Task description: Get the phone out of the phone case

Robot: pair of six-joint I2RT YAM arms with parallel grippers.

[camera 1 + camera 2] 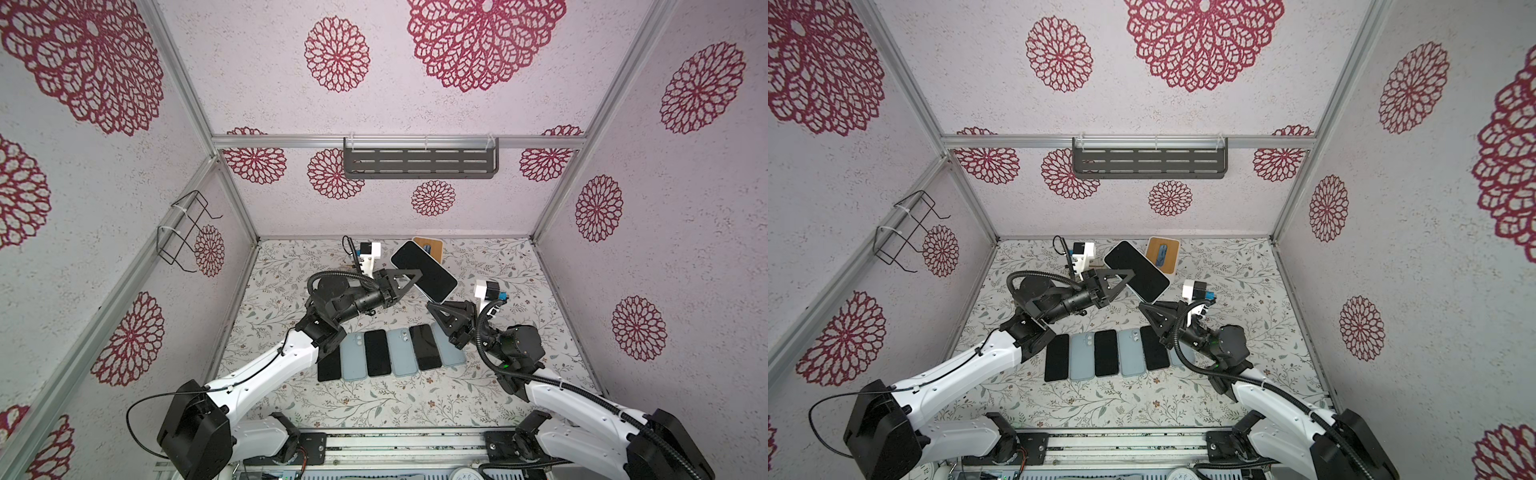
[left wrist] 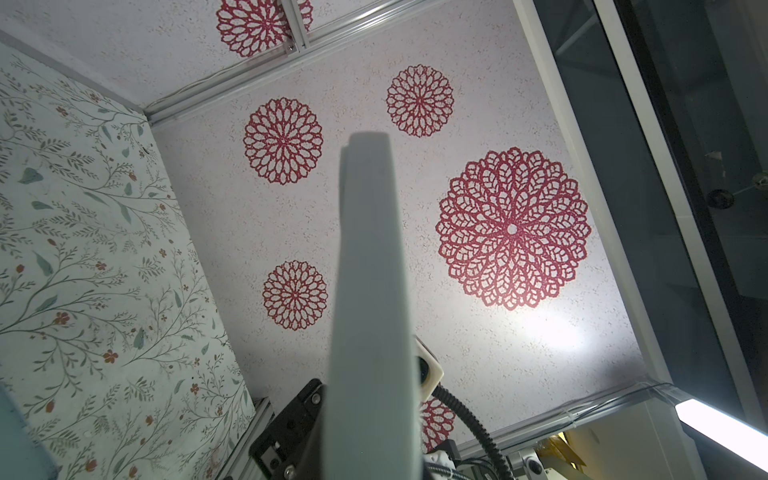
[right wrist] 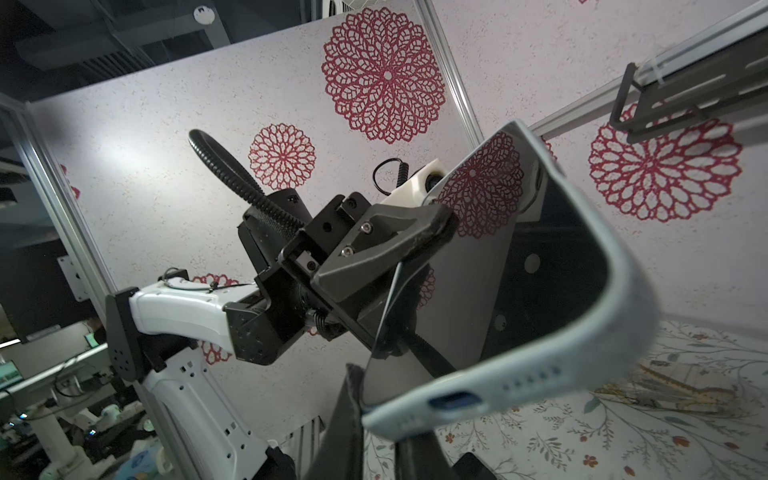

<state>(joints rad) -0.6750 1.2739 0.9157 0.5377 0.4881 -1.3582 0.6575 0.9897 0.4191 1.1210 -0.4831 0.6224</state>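
Note:
The phone, black screen up, is held tilted in the air above the back of the table. It sits in a pale blue-grey phone case, whose edge runs up the middle of the left wrist view. My left gripper is shut on one long side, with a finger pressed on the screen. My right gripper is at the near bottom corner by the charging port. Its jaws are shut on the case's rim there.
A row of several black phones and pale blue cases lies on the floral table below the arms. A wooden board lies at the back. A grey shelf hangs on the back wall and a wire rack on the left wall.

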